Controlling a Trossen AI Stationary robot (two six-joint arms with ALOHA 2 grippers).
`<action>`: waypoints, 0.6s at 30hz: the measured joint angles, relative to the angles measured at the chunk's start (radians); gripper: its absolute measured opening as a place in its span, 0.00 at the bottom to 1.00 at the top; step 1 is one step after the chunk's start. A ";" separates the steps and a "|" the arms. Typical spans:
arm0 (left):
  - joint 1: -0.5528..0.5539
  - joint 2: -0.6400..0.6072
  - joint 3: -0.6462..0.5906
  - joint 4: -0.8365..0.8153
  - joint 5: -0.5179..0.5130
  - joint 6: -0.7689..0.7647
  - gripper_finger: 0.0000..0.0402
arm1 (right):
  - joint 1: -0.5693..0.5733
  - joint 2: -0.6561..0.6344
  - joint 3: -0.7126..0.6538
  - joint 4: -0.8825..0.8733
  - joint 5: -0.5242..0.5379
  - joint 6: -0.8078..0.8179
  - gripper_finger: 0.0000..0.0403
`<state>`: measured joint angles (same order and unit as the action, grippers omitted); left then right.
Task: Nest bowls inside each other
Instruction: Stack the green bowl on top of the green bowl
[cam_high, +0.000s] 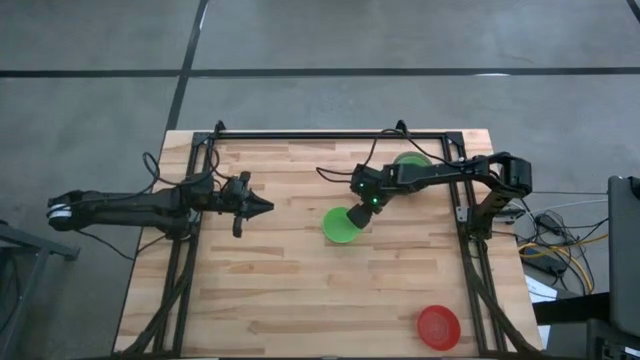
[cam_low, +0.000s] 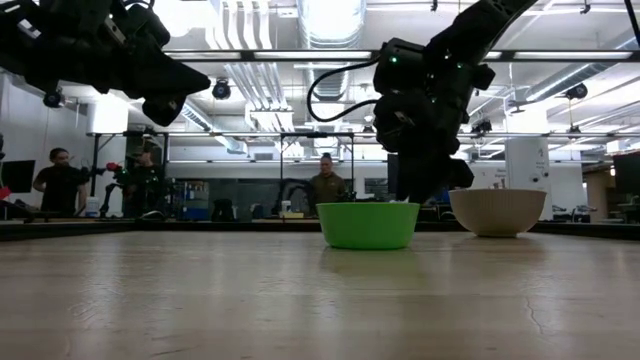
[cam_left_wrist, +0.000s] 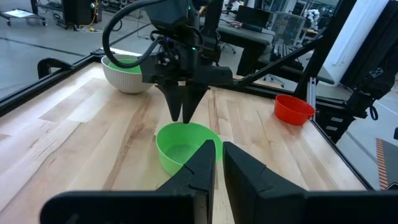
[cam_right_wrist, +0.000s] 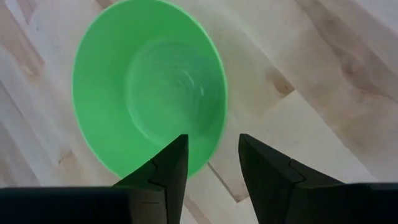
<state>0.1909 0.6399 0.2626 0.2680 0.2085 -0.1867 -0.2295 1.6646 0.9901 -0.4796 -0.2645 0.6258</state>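
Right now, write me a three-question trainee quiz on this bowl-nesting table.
1. True or false: the right gripper's fingers are open above the rim of the green bowl.
2. Which bowl sits alone near the table's corner? A red, B white, C green.
3. Fill in: the white bowl has a ____ bowl nested inside it.

Key: 1 true; 2 A, the red bowl; 3 green.

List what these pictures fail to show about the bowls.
- White bowl: high view, the right arm covers most of it; how many green bowls sit inside is unclear.
- Red bowl: absent from the low view.
- Green bowl: right wrist view, the right end effector hides its near rim.
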 joint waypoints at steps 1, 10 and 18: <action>0.000 0.000 0.000 0.000 0.000 0.000 0.09 | 0.000 0.000 -0.001 0.000 -0.006 0.000 0.34; 0.000 0.000 0.000 0.000 0.000 0.000 0.09 | 0.003 0.000 -0.030 0.007 -0.063 0.009 0.30; 0.000 0.000 0.000 0.000 0.000 0.000 0.09 | 0.004 0.000 -0.069 0.069 -0.093 0.048 0.23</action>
<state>0.1909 0.6399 0.2624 0.2682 0.2085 -0.1867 -0.2253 1.6646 0.9214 -0.4106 -0.3571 0.6742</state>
